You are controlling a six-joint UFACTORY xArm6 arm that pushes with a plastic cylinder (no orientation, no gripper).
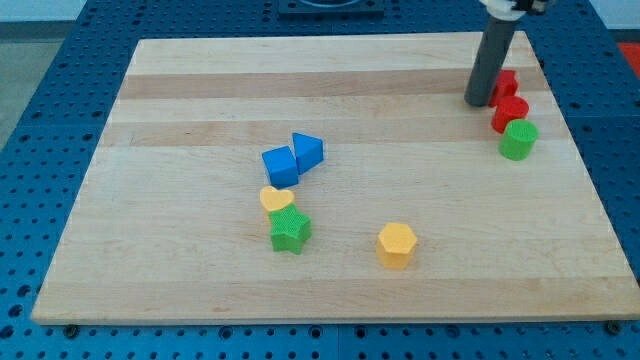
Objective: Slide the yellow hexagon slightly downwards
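Observation:
The yellow hexagon point(396, 245) lies on the wooden board point(180, 120), low and a little right of the middle. My tip point(479, 102) rests on the board near the view's top right, far up and to the right of the hexagon. It stands just left of a red block point(507, 83), touching or nearly touching it.
A second red block point(510, 112) and a green block point(518, 140) sit below the first. A blue cube point(279, 165) and a blue triangular block point(307, 150) lie mid-board. A yellow heart point(277, 200) and a green star point(290, 231) sit below them.

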